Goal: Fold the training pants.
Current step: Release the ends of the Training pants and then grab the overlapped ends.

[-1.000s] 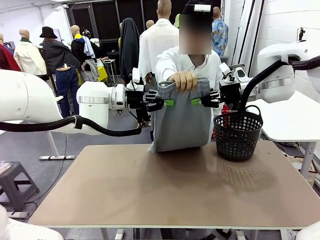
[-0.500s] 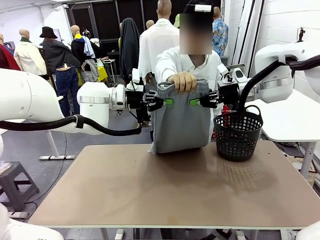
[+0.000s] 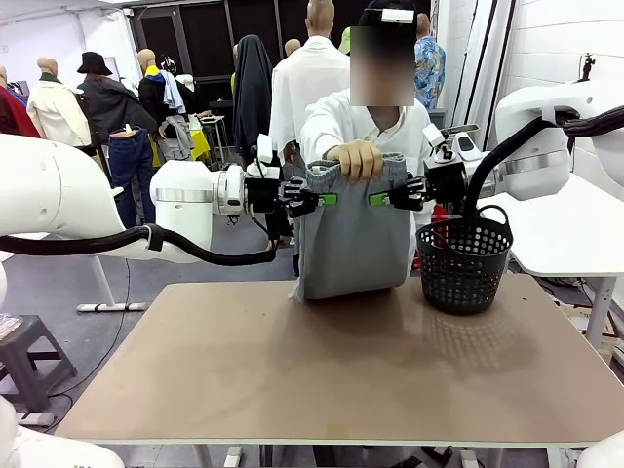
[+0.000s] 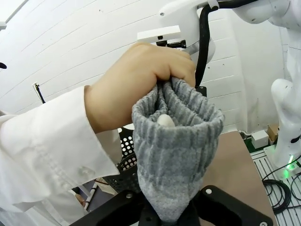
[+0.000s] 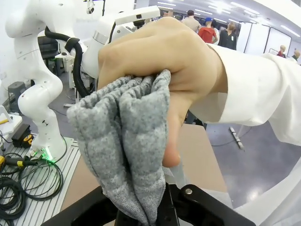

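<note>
Nearest you is the tan table (image 3: 322,380). At its far edge the pants (image 3: 351,244) hang as an upright grey panel. Their lower end meets the tabletop and the gathered waistband is on top. The black mesh basket (image 3: 464,263) stands upright on the table just to their right. From the front view you cannot tell whether it touches the pants.

Your left gripper (image 3: 330,199) comes in level from the left. It is clamped on the pants just below the waistband, on the left side of the panel. Your right gripper (image 3: 378,199) mirrors it from the right, clamped on the pants at the same height. The two point toward each other with grey fabric between them. In each wrist view the ribbed cloth rises bunched out of that gripper's closed jaws, pinched tight at the bottom of the picture.

Just above both grippers the person's hand (image 3: 357,158) holds the waistband at its middle, fist closed over the gathered top. In the wrist views that fist sits right on the crest of the bunched cloth. Behind it a white sleeve (image 4: 42,150) leads back to the person standing at the far side of the table.
</note>
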`<state>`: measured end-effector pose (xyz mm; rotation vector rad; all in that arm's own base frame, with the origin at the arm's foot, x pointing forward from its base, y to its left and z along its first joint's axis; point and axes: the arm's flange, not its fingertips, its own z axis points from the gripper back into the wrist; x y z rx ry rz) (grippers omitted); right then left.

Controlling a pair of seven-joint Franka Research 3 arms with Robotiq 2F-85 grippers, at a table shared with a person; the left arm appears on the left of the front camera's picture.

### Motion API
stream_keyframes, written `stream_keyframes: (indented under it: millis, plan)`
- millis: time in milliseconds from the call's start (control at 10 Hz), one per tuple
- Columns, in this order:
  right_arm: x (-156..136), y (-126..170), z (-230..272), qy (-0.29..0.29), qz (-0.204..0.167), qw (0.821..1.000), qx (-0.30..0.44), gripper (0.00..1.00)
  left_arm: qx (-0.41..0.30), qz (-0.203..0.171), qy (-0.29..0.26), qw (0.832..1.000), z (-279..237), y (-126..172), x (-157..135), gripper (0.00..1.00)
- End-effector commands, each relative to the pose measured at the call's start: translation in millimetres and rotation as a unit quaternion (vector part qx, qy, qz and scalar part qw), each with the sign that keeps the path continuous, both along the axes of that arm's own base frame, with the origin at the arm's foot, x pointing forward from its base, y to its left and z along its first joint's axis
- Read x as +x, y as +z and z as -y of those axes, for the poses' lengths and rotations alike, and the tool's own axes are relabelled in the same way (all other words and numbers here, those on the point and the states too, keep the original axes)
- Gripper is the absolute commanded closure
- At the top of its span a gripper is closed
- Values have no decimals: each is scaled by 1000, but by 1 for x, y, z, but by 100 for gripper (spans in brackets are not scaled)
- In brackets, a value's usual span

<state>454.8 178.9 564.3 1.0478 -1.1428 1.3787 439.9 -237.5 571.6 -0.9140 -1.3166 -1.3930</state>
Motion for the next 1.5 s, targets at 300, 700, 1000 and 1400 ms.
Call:
stream_keyframes:
  millis: [300, 700, 1000, 1400]
  plan:
    - [-3, 0, 2, 2, -3, 1000, 6, 100, -1, -4, 0, 1000, 0, 1, -1, 100]
    - [-3, 0, 2, 2, -3, 1000, 6, 100, -1, -4, 0, 1000, 0, 1, -1, 100]
    - [-3, 0, 2, 2, -3, 1000, 6, 100, -1, -4, 0, 1000, 0, 1, -1, 100]
    - [-3, 0, 2, 2, -3, 1000, 6, 100, -1, -4, 0, 1000, 0, 1, -1, 100]
